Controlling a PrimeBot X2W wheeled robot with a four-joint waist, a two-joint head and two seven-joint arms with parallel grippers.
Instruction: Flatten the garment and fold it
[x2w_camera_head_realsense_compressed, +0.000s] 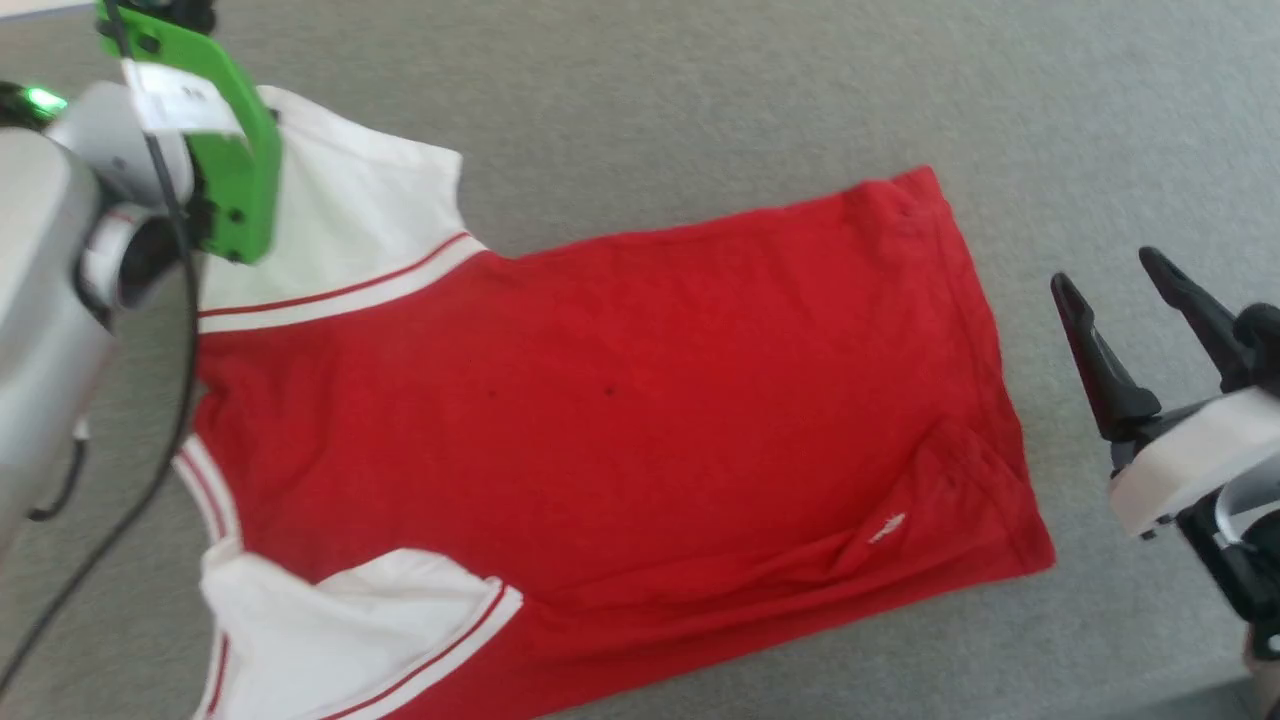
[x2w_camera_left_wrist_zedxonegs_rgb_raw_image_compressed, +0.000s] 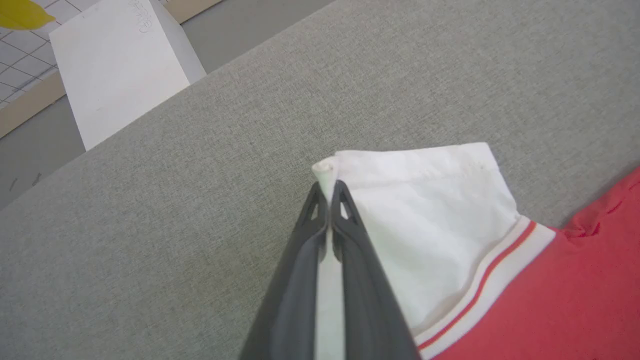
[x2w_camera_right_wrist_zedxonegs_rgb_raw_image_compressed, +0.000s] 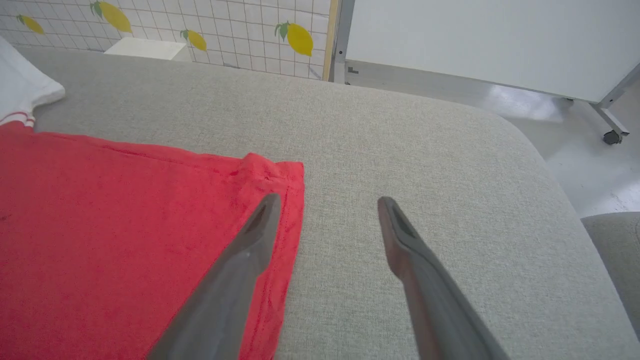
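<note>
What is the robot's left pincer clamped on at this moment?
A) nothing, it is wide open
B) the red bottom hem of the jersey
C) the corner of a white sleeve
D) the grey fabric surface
C: the left pincer has its two dark fingers shut together, pinching the corner of a white sleeve of the red jersey.

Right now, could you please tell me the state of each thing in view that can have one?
garment: spread nearly flat on the grey surface, plain red side up, creased near the hem.
left gripper: fingers shut on the white sleeve's corner.
right gripper: fingers open, empty, beside the hem.
</note>
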